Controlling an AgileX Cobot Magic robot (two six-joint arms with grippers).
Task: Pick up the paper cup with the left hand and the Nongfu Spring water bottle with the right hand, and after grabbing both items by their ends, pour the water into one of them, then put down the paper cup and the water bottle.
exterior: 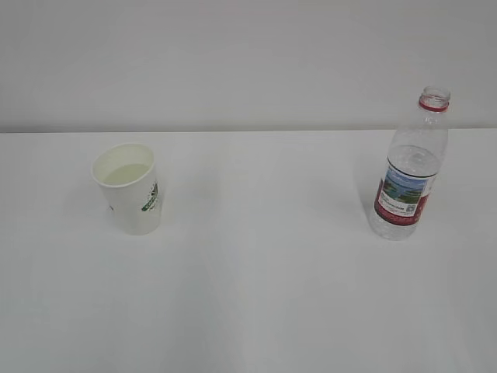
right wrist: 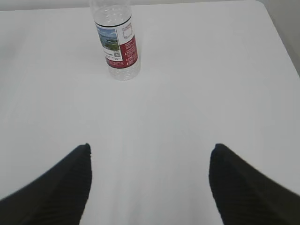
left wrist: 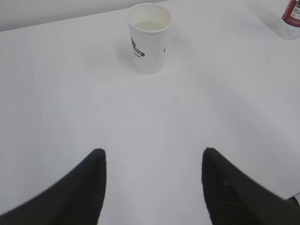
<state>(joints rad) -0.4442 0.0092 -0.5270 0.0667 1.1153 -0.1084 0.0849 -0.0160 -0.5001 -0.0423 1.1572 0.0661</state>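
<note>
We see a plain white table that fills most of the outside camera's picture, with a bare pale wall behind its far edge. The top is smooth and matte, and only soft shadows lie on it.

We count one paper cup on the left part of the table, set back toward the far edge. It stands upright, mouth open, with a green logo on its side, and we can see pale liquid inside it, well up toward the rim. From the left wrist camera the left gripper hangs over bare table on the near side of the cup, well apart from it; its two black fingers are spread wide and nothing sits between them.

Across a wide stretch of bare table, we count one water bottle on the right part, also toward the far edge. It stands upright, with no cap on its red-ringed neck, and has a red label with a landscape picture. It is clear, and we cannot tell for certain how much water it holds. From the right wrist camera the right gripper is likewise spread wide over bare table, well short of the bottle and holding nothing.
</note>
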